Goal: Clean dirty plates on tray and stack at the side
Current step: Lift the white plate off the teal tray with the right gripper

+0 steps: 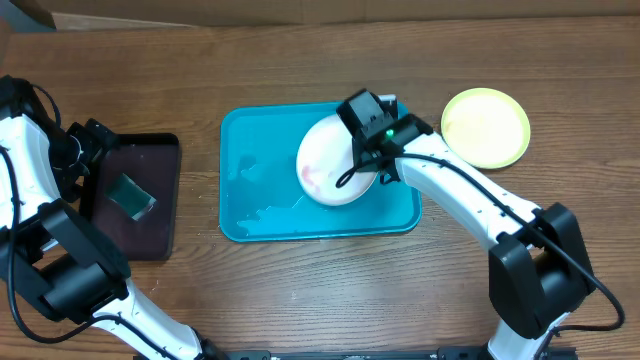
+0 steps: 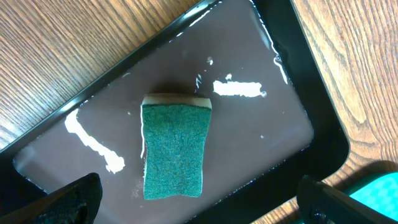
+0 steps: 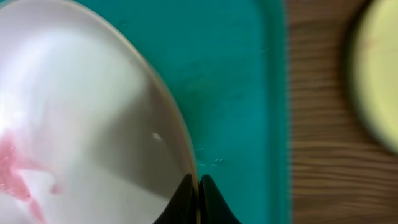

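Overhead: white plate sits tilted in the turquoise tray mid-tabletop, with a pink smear on it. Right end effector is clamped on its right rim. Yellow-green plate lies on the tabletop right of the tray, far side. Black tray at left holds a sponge. Left wrist: left end effector spread wide, gripping nothing, above the green sponge lying flat in the wet black tray. Right wrist: fingers pinched on the white plate's edge, turquoise tray beneath, yellow-green plate blurred at right.
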Robot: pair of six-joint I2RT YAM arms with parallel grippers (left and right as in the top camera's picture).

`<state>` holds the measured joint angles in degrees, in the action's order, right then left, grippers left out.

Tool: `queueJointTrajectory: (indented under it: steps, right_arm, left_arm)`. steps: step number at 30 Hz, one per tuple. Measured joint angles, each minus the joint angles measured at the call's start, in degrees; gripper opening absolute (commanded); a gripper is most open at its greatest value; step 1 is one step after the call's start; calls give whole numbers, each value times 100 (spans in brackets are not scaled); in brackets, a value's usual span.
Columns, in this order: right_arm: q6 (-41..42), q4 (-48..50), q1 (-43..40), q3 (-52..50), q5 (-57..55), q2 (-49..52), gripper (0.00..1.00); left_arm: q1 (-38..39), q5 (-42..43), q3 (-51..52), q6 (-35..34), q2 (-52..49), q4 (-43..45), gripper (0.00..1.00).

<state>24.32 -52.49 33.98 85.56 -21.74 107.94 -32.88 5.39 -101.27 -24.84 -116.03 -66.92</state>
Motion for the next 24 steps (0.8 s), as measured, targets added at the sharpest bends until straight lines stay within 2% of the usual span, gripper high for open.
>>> queueJointTrajectory:
  steps: [5, 11, 19, 24]
  right_arm:
    - [-396, -323, 304, 455, -1054, -33, 4]
    - [-894, -157, 1099, 647, -2234, -33, 4]
    - [-1982, 1047, 2415, 654, -4210, -33, 4]
    - [-2957, 1908, 2811, 673, -4983, -33, 4]
  left_arm:
    - [0, 2, 0, 0, 0, 2, 100]
    - [0, 0, 0, 0, 0, 0, 100]
    - [0, 2, 0, 0, 0, 0, 100]
    - [0, 0, 0, 0, 0, 2, 100]
